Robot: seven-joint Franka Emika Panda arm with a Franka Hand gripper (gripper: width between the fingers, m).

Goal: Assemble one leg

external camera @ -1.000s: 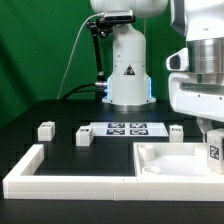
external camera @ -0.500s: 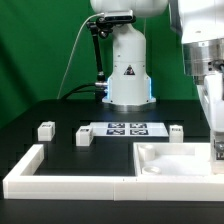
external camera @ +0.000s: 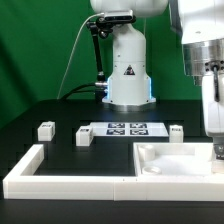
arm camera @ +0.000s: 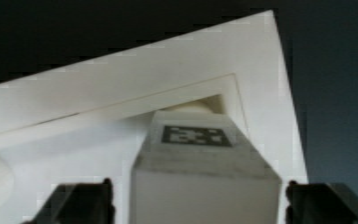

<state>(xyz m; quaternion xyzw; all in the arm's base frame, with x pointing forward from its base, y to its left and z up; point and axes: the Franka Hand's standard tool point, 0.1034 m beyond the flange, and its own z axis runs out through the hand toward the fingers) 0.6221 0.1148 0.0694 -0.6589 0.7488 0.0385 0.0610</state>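
Observation:
In the wrist view a leg [arm camera: 202, 165], a white block with a black-and-white tag facing the camera, stands between my fingers near a corner of the large white tray [arm camera: 87, 110]. My gripper [arm camera: 202, 205] straddles it, with a thin gap on each side, so it is open. In the exterior view the gripper [external camera: 217, 145] is at the right edge over the tray [external camera: 170, 160], and the leg there is partly hidden. Three more legs [external camera: 45, 129] [external camera: 84, 135] [external camera: 176, 130] lie on the black table.
The marker board [external camera: 125, 128] lies behind the tray. The long white L-shaped wall [external camera: 60, 178] runs along the front and the exterior view's left. The robot base [external camera: 128, 70] stands at the back.
The hand has turned in place. The tagged leg seen under it one second ago still shows in part in the exterior view.

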